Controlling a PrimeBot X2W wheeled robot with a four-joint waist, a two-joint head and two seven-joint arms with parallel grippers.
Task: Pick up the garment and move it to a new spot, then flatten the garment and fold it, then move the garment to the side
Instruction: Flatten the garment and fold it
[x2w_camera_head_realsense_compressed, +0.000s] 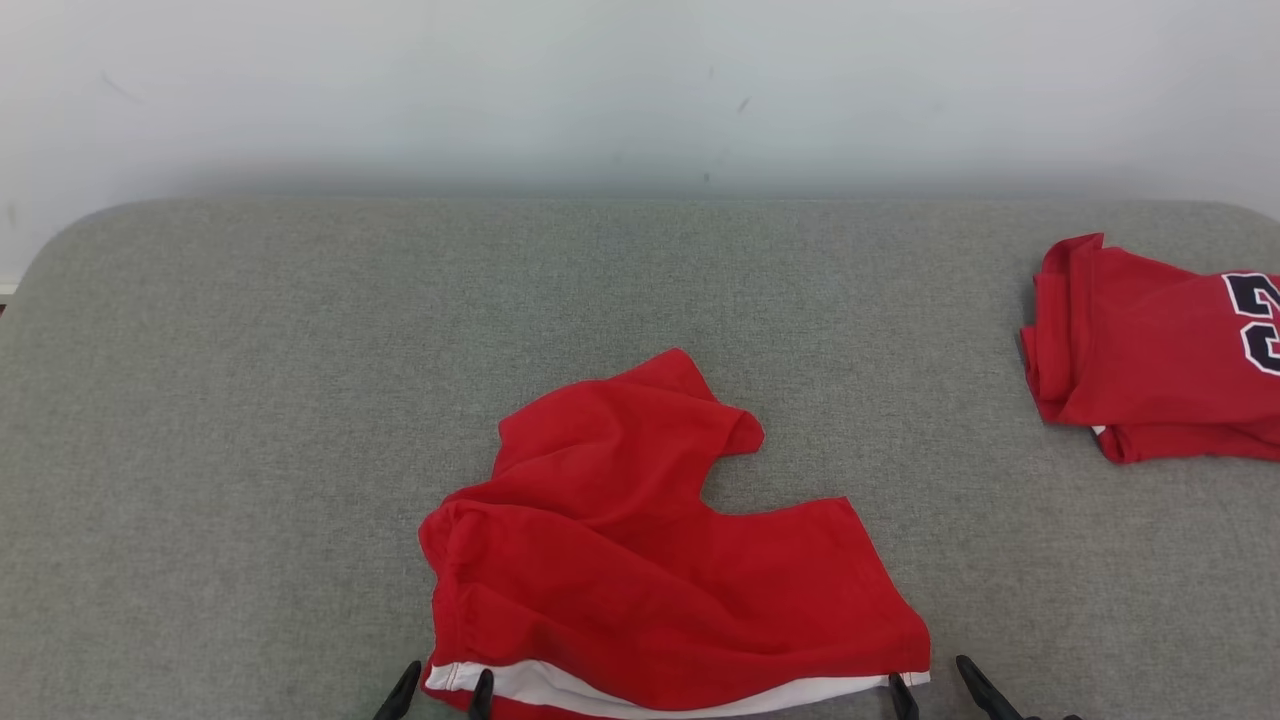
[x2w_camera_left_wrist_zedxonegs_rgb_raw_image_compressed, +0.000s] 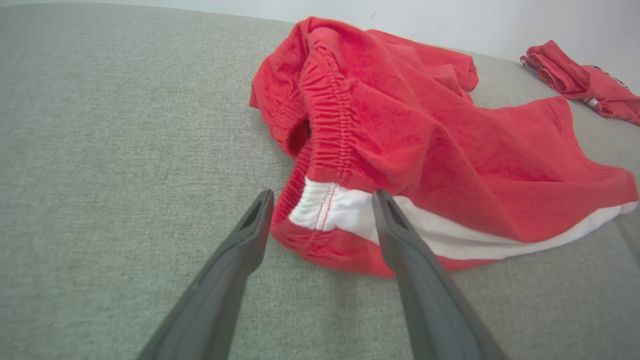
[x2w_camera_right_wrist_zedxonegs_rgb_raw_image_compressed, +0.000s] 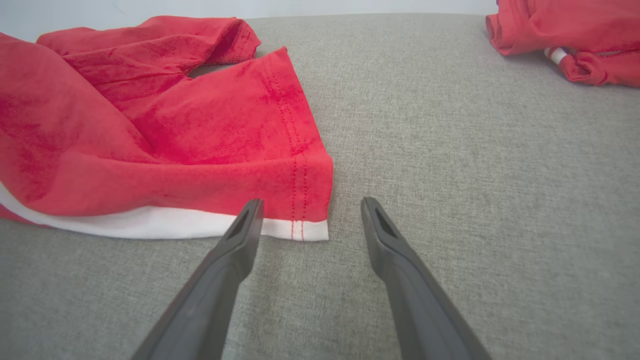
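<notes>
Red shorts (x2w_camera_head_realsense_compressed: 640, 560) lie rumpled at the near middle of the grey table (x2w_camera_head_realsense_compressed: 250, 400), white band toward the robot; left hand (x2w_camera_head_realsense_compressed: 447, 675) is spread wide around the near-left corner; right hand (x2w_camera_head_realsense_compressed: 931, 672) is spread wide at the near-right corner, neither holding anything. Another red garment (x2w_camera_head_realsense_compressed: 1150, 350) sits folded far right.

left gripper (x2w_camera_head_realsense_compressed: 443, 693): jaws apart, fingers pointing up the head view, at the near left corner of the red shorts (x2w_camera_head_realsense_compressed: 640, 560), tips either side of that corner's white band
right gripper (x2w_camera_head_realsense_compressed: 938, 685): jaws apart, at the shorts' near right corner, one finger by the white hem, the other just off the cloth
contact: cannot tell
</notes>
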